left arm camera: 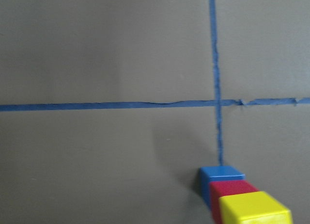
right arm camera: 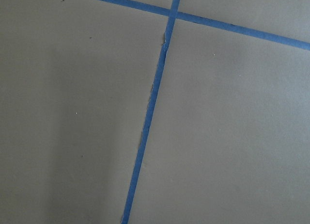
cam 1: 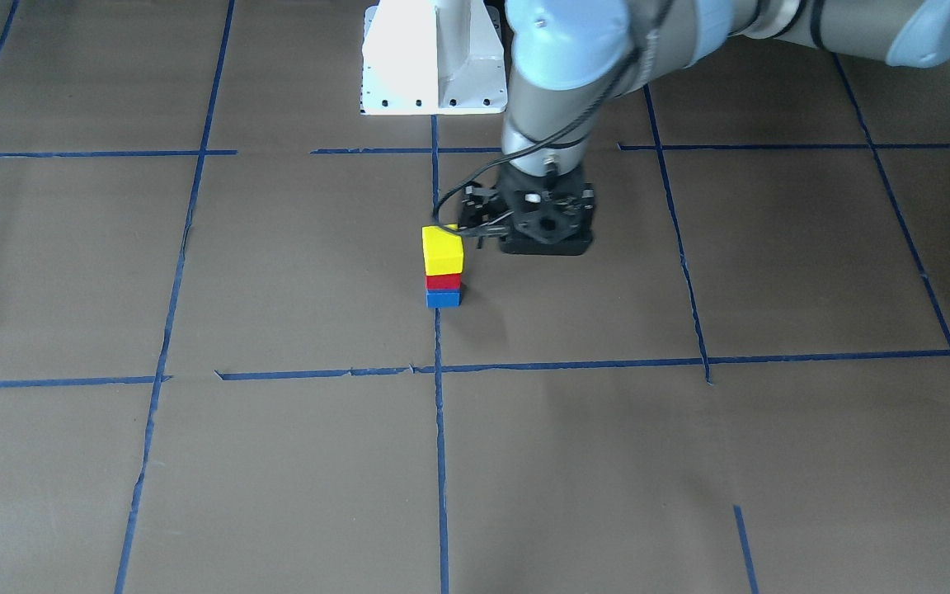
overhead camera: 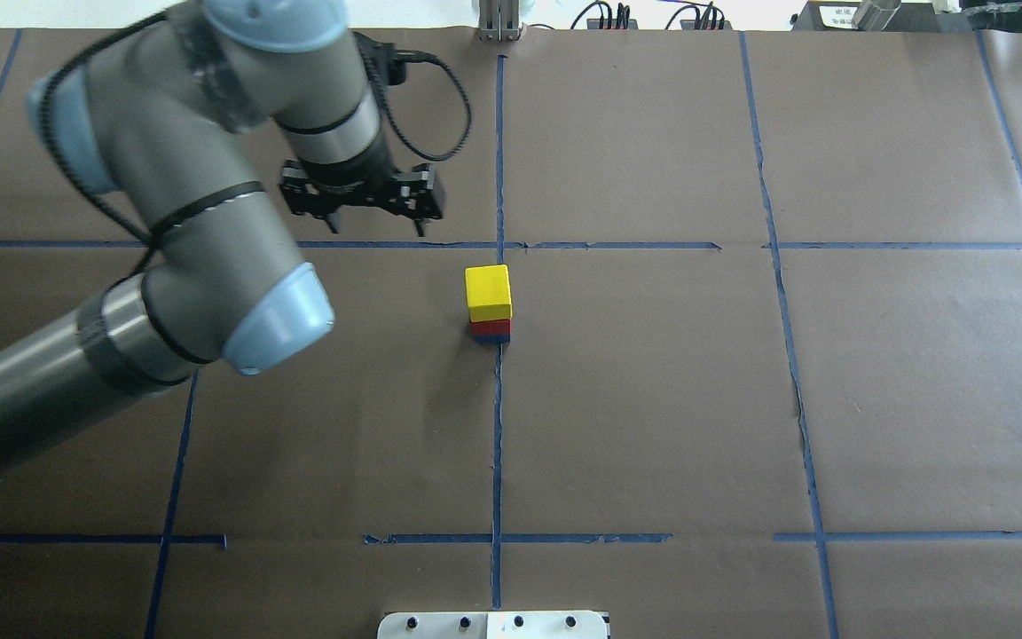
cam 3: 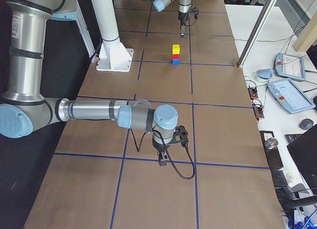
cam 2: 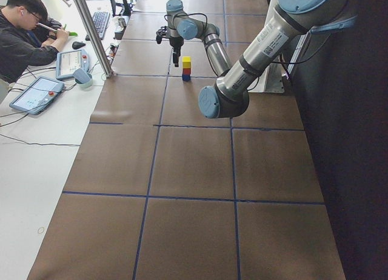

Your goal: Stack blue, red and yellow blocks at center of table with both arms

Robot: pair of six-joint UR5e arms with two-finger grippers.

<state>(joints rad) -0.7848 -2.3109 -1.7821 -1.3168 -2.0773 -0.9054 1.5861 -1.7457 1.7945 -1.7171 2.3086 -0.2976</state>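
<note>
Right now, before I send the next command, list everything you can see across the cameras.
yellow block: one, yellow, top of the stack near the table's centre.
red block: one, red, middle of the stack.
blue block: one, blue, bottom of the stack, on the table.
table: one, brown paper with blue tape lines.
pedestal: one, white, at the robot's base.
person: one, dark top, seated at the white desk across from the robot.
control tablets: two, grey, on that desk.
left claw: one, black, open and empty, apart from the stack on the robot's right of it.
right claw: one, black, low over the table far from the stack; open or shut cannot be told.
</note>
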